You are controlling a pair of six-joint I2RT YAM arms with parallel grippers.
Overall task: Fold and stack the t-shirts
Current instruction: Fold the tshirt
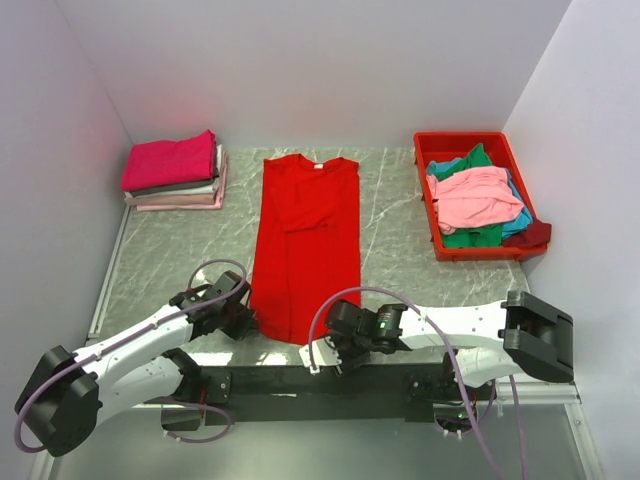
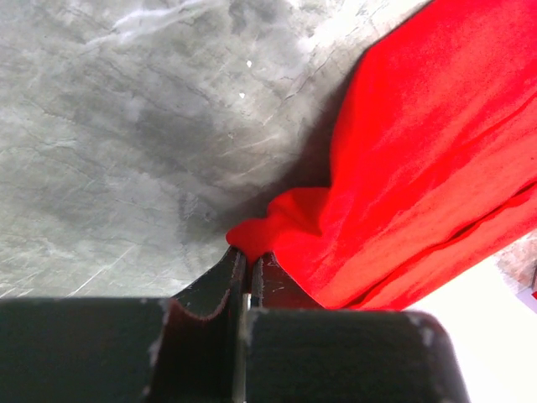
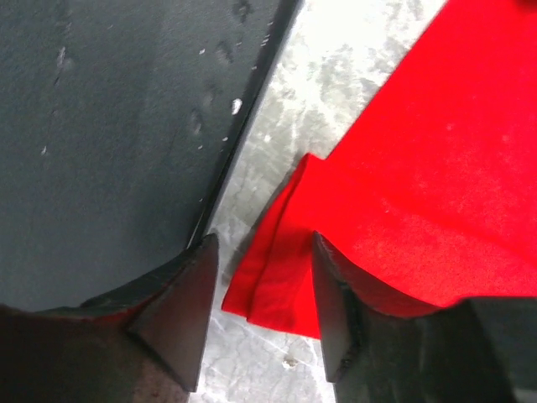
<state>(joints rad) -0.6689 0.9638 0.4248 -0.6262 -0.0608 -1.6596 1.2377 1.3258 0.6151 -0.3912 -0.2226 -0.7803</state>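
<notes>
**Top external view**
- Red t-shirt: lies flat at the centre of the bench. Its sides are folded in to make a long narrow strip, with the collar at the far end and the hem at the near edge.
- Folded stack: sits in the far left corner, magenta on top, with grey, white and pink layers beneath.
- Red bin: stands at the far right and holds loose shirts in pink, green, teal and dark red. The dark red one hangs over the bin's near right corner.
- Left fingers: at the hem's left corner.
- Right fingers: at the hem's right corner.
- How far either pair is open cannot be told from this height.

**Left wrist view**
- Left fingers: pressed together with no gap, pinching a puckered corner of the red t-shirt at their tips.
- The cloth bunches up there and throws a shadow on the grey marbled bench. The rest of the shirt spreads away to the right.
- The stack and the bin are outside this view.

**Right wrist view**
- Right fingers: parted, with a clear gap between them and nothing held.
- The doubled corner of the red t-shirt lies on the bench between them, its layered edges visible only from here.
- One finger stands over the cloth; the other is clear of it, over bare bench.
- Dark panel: runs along the bench edge on the left.
</notes>
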